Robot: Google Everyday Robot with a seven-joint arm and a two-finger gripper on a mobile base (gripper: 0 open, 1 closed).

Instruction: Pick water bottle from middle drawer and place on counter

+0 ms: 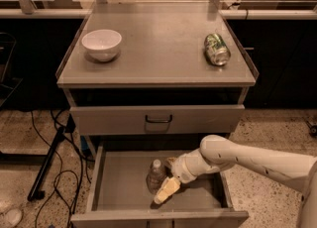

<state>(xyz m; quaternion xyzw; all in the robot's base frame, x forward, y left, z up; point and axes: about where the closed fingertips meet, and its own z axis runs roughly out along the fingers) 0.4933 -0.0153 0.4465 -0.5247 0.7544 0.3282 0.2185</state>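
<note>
The water bottle, clear with a white cap, stands upright on the floor of the open middle drawer, left of centre. My gripper reaches into the drawer from the right on a cream arm and sits right against the bottle's right side. It is open: one finger lies in front of the bottle and the other just behind it. The bottle rests on the drawer floor. The counter is the grey top of the cabinet above.
A white bowl stands at the counter's left and a green-and-silver can lies at its right. The upper drawer front with a dark handle is shut. Cables and a stand leg lie on the floor to the left.
</note>
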